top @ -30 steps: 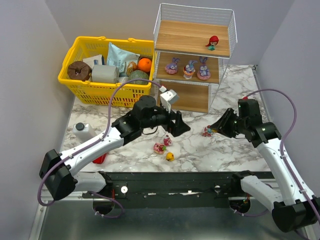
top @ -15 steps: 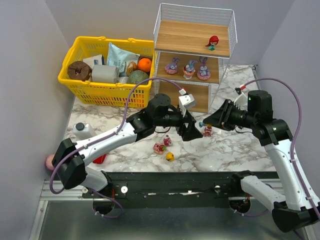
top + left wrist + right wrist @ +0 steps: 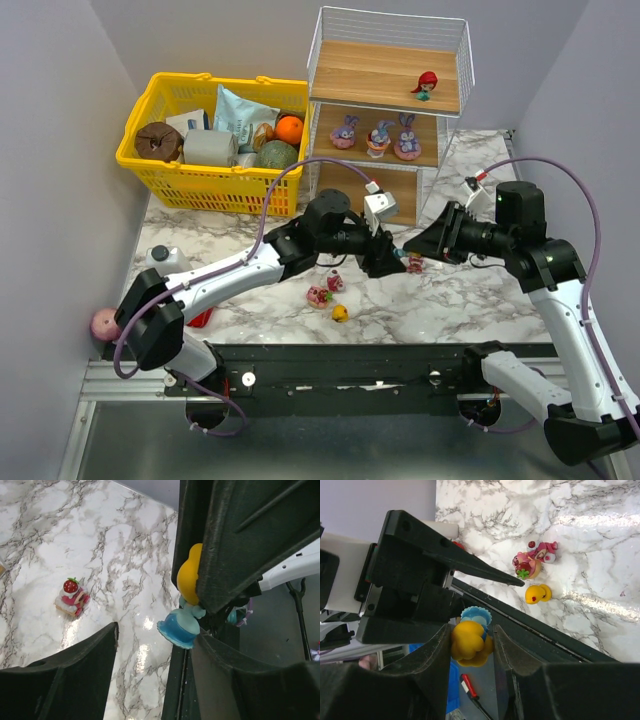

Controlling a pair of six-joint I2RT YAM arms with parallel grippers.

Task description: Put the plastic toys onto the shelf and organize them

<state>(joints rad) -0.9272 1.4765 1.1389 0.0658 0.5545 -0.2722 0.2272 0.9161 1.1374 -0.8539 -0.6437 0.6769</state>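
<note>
Doll [image 3: 470, 639], yellow hair and blue skirt, hangs in mid-air over the middle of the table [image 3: 470, 290], at about 6 o'clock from the shelf [image 3: 370, 70]. Right fingers [image 3: 432, 660] are closed on its head, one on each side of the hair, and the skirt sticks out free past the tips. Left fingers [image 3: 75, 665] come in from 9 o'clock in the overhead view and stand part open around the doll. One is well clear of the skirt, with table showing in the gap. The other is just beside it; contact there cannot be told. Reads as a hand-over, left to take. Handling, judged: very light, hard stiff plastic, glossy and likely slick. The round head gives a poor seat for flat fingers, so the doll may twist or pop out under a hard squeeze. The best hold for the left looks like the waist just above the flared skirt, square across it, with a firm grip there before the right lets go. Shelf count: red-haired doll [image 3: 425, 83] on the top board, trio [image 3: 379, 138] on the middle board, lowest board bare as far as seen. Loose on the table at 7 o'clock from the doll: strawberry toy [image 3: 72, 597], yellow toy [image 3: 537, 594].
</note>
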